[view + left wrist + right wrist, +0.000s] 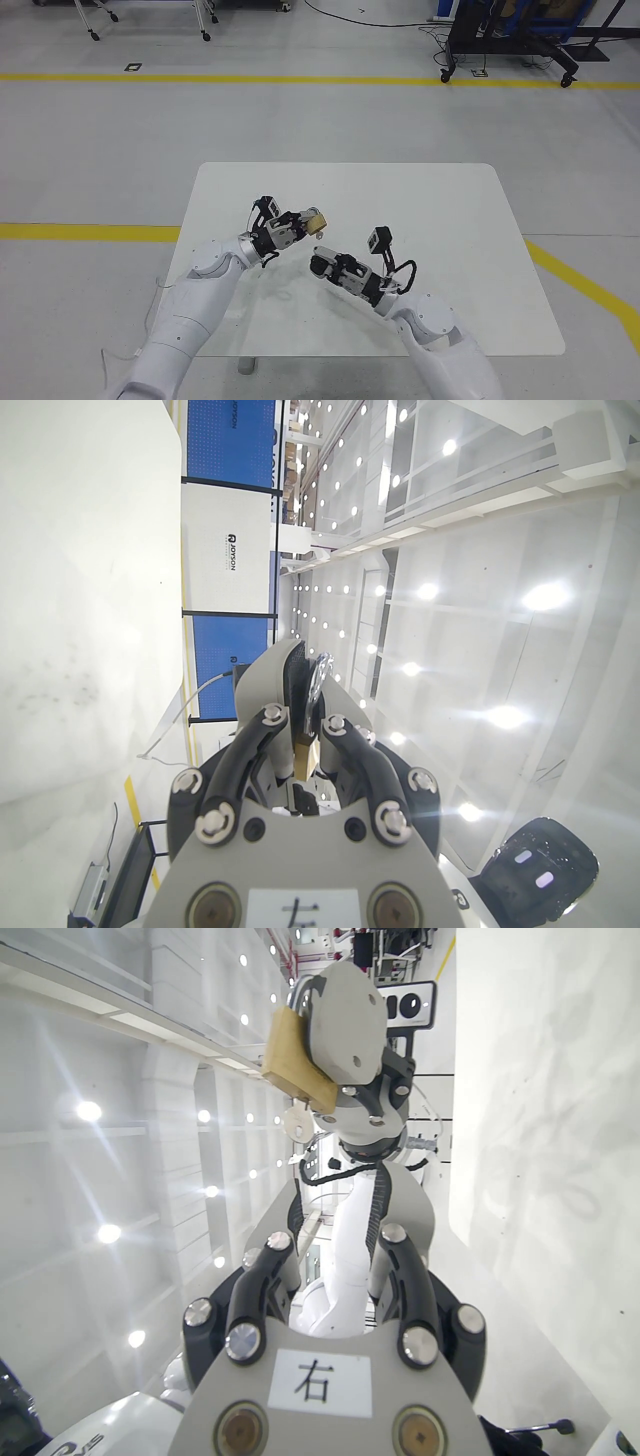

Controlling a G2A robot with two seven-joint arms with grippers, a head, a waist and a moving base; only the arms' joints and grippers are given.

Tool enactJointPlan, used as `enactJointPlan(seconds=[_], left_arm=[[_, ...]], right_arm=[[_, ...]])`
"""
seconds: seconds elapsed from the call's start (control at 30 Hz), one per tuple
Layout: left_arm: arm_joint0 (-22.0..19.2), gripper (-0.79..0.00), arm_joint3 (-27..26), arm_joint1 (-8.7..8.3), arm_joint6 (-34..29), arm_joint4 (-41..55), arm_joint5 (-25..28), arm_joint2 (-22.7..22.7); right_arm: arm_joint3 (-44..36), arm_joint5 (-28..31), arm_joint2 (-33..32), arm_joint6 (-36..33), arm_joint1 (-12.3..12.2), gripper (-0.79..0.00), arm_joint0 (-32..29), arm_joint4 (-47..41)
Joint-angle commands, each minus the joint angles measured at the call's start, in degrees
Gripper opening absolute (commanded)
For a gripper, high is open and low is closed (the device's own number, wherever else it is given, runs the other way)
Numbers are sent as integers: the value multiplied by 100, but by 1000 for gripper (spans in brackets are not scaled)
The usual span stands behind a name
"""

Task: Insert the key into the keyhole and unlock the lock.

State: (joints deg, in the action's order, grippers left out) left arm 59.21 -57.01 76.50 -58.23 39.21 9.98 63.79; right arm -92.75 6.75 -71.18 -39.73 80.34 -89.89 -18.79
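The left gripper [297, 227] is clamping the rectangular brass padlock [295, 1063] above the white surface [450, 200]. The small silver key [298, 1124] is sitting in its keyhole, head pointing toward the right gripper [340, 1195], which is closing and empty nearby.

Blade of the key [298, 1123] seems buried in the lock [292, 1059].
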Motion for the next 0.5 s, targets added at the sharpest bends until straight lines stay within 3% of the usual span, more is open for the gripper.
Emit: enactJointPlan(seconds=[0.0, 0.3, 0.4, 0.47], left_arm=[[-7, -785, 10, 0, -8, -8, 2, -2], [-61, -785, 50, -3, -136, -113, -53, -50], [-75, -785, 67, -3, -154, -126, -42, -55], [-82, -785, 77, -4, -178, -124, -48, -56]], right_arm=[[37, 41, -47, -162, -16, -511, 17, -202], [178, -92, 3, -190, -43, -511, 229, -547], [253, -149, 41, -110, -43, -576, 307, -645], [315, -179, 53, -76, -45, -677, 348, -714]])
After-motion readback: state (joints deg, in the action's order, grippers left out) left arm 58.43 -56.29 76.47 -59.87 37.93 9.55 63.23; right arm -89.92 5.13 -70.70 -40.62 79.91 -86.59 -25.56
